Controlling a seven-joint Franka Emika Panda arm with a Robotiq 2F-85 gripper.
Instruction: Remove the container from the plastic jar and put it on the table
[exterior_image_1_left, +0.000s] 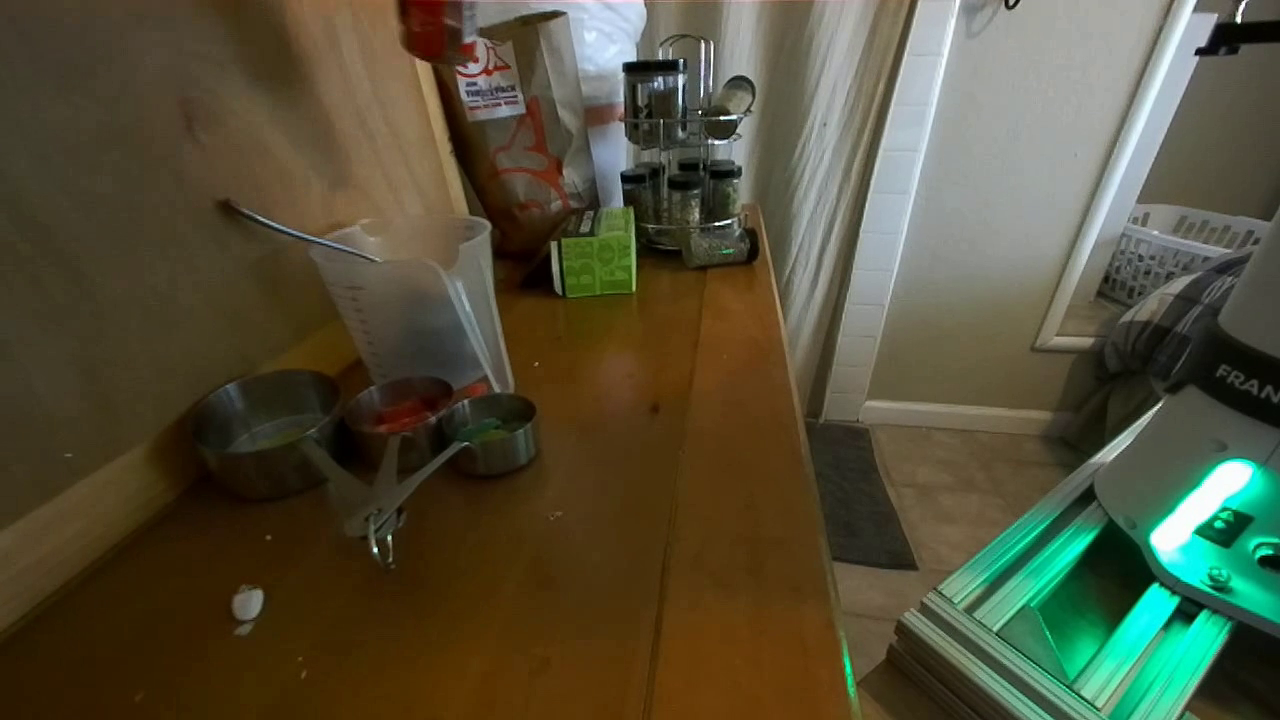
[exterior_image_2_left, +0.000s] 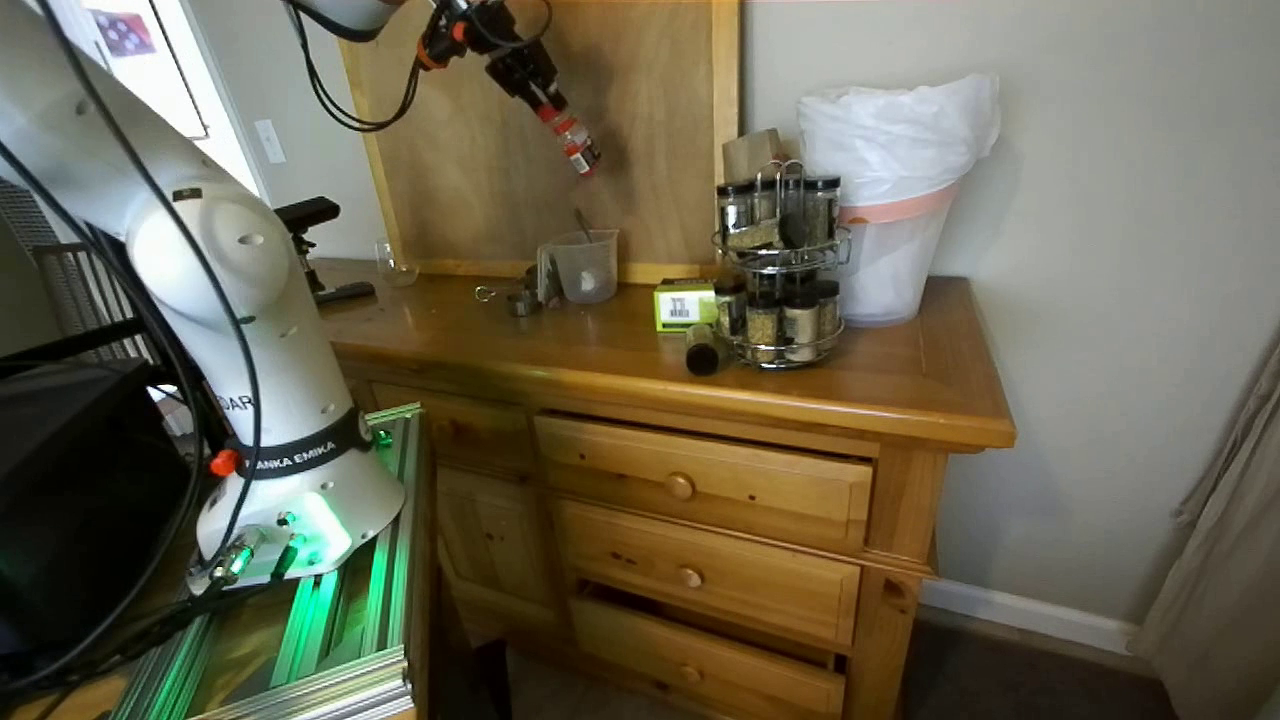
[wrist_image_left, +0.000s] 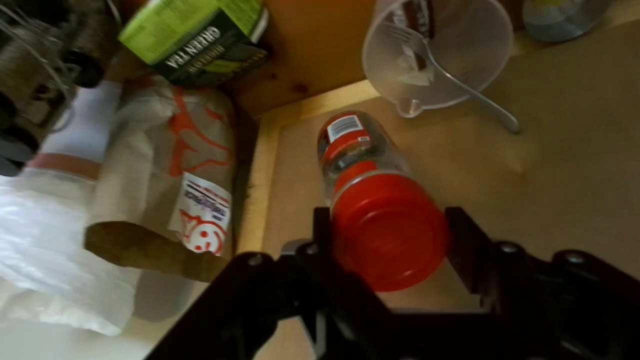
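Observation:
The container (wrist_image_left: 357, 145), a bottle with a red cap and a red-and-white label, is in my gripper (wrist_image_left: 388, 220). The fingers are shut on its red cap, one on each side. In an exterior view the container (exterior_image_2_left: 575, 140) hangs tilted in the air below the gripper (exterior_image_2_left: 548, 97), well above the plastic jar (exterior_image_2_left: 604, 262). Only its lower end (exterior_image_1_left: 437, 30) shows at the top of an exterior view, where the gripper is out of view. The clear plastic jar (exterior_image_1_left: 400, 315) stands upright on the brown wooden table (exterior_image_1_left: 600, 560) with a fork (wrist_image_left: 470, 92) leaning in it.
Metal measuring cups (exterior_image_1_left: 265, 440) stand beside the jar. A green tea box (exterior_image_1_left: 600, 258), a spice rack (exterior_image_2_left: 780, 262) and a fallen spice jar (exterior_image_2_left: 705, 350) are further along the table. A paper bag (wrist_image_left: 165, 145) and a white-lined bin (exterior_image_2_left: 885, 270) stand behind. A wooden board (exterior_image_2_left: 640, 120) backs the table.

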